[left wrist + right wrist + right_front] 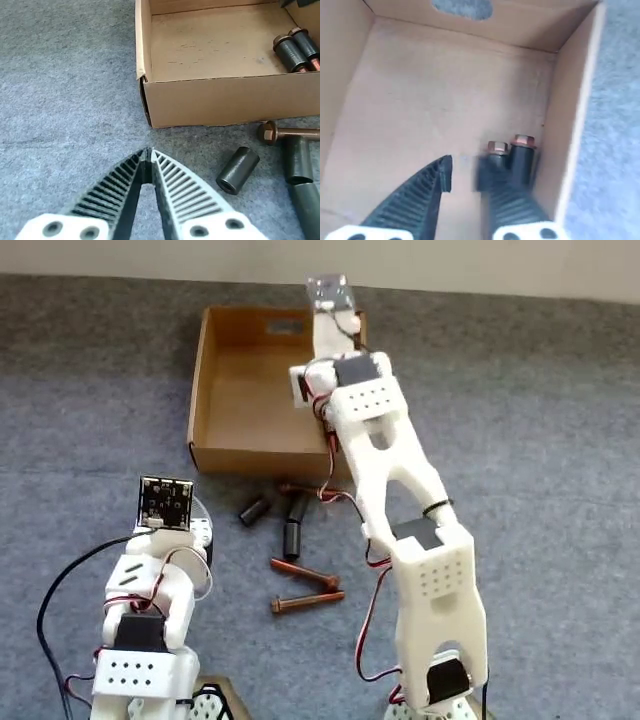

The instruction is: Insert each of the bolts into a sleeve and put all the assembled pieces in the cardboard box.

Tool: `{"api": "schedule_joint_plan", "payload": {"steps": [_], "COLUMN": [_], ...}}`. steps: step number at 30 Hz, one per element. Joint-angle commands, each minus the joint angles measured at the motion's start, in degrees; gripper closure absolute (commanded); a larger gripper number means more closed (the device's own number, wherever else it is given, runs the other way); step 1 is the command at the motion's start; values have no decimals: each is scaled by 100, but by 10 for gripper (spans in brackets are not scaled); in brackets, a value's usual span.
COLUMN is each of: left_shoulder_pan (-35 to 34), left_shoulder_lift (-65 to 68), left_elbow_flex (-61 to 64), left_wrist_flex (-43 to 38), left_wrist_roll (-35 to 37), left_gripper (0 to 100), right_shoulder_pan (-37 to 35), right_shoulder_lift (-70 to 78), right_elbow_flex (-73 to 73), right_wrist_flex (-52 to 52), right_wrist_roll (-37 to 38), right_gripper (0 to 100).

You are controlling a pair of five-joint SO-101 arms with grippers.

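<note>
The cardboard box [262,459] stands at the table's far side. My right gripper [467,175] hangs nearly shut inside it, just above two assembled pieces [522,155] that lie side by side against the box wall [570,115]. The same pieces [291,52] lie in the box's corner in the left wrist view. My left gripper [147,154] is shut and empty, low over the carpet in front of the box [215,100]. A loose sleeve [238,170] lies to its side, with a bolt [290,132] and two more sleeves [299,160] beyond. Two further bolts [305,588] lie nearer the arms.
Grey carpet [90,390] covers the table. The right arm [365,405] stretches past the loose parts [290,520] to the box's right side. The left arm [150,590] sits folded at the near left. Open carpet lies left of the box and at the far right.
</note>
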Motion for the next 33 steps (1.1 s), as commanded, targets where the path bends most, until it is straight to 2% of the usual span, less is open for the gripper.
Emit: {"api": "schedule_joint_plan", "payload": {"steps": [1,11,17,20,24,27,31,33], "left_shoulder_pan": [101,101,101,57,-356,-910,-1279,-1279], "left_shoulder_lift": [22,22,22,22,22,48,22,22], "left_elbow_flex": [127,127,127,-48,-699,-945,-760,-541], "left_wrist_flex": [-62,-79,-88,-26,905,1574,2233,2268], "left_wrist_roll": [-53,-53,-53,-114,-1231,-1600,-1688,-1688], "left_gripper": [990,990,990,990,990,990,990,990], "right_shoulder_pan": [119,215,242,242,233,233,110,-4], "right_shoulder_lift": [-75,-40,-75,-84,-110,-409,-1288,-1886], "right_elbow_flex": [-1007,-3213,-3978,-3978,-4004,-3934,-2862,-1974], "right_wrist_flex": [804,2818,3530,3530,3538,3538,3538,3530], "right_wrist_roll": [26,53,53,44,26,35,35,44], "right_gripper": [991,994,994,994,994,994,994,994]}}
